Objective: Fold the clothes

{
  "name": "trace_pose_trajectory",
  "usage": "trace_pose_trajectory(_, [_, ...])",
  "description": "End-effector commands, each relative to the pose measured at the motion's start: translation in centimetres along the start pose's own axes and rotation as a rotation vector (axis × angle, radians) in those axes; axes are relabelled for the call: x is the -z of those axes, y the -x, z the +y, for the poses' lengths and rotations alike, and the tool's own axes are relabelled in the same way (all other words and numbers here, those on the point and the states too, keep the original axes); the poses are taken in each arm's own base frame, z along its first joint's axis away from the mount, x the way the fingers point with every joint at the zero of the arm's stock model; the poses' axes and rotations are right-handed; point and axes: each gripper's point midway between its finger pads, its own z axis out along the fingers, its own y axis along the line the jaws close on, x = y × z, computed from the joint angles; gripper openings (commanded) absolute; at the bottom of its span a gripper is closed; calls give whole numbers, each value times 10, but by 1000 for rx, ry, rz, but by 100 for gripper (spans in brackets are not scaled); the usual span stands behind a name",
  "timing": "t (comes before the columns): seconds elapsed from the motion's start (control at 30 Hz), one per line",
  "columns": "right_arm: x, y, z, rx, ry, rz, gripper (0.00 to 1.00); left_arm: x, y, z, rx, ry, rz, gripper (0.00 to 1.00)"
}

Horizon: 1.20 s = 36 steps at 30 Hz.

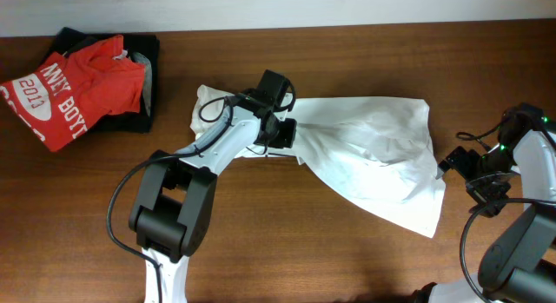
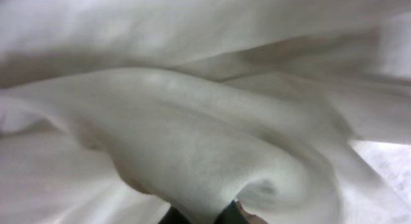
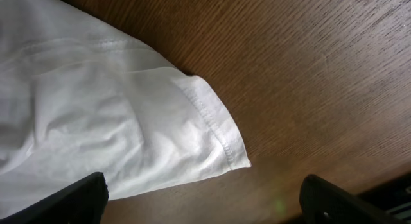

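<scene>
The white T-shirt (image 1: pixel 373 147) lies crumpled across the middle of the table; its chest print is hidden. My left gripper (image 1: pixel 282 129) is at the shirt's left part and is shut on a fold of its cloth. In the left wrist view the white cloth (image 2: pixel 205 121) fills the frame and is pinched between the dark fingertips (image 2: pixel 204 216). My right gripper (image 1: pixel 460 164) is open just off the shirt's right edge. In the right wrist view its fingers (image 3: pixel 205 198) straddle bare wood below a hemmed corner of the shirt (image 3: pixel 212 134), not touching it.
A red shirt with white "2013" lettering (image 1: pixel 69 86) lies on a black garment (image 1: pixel 139 116) at the table's back left. Bare brown wood (image 1: pixel 304 242) runs along the front. The table's back edge meets a pale wall (image 1: pixel 347 8).
</scene>
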Motion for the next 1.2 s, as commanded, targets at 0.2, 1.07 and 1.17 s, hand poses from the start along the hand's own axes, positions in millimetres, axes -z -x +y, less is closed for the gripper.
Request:
trace_pose_trajectory(0.2, [4,1,3,8,6,-12,99,70,-55,-8,29,91,325,0])
trace_pose_trajectory(1.07, [4,1,3,8,6,-12,99,147,-146,-42,-56,468,513,51])
trace_pose_trajectory(1.17, [4,1,3,8,6,-12,99,162,-143,1,53,518,507,92])
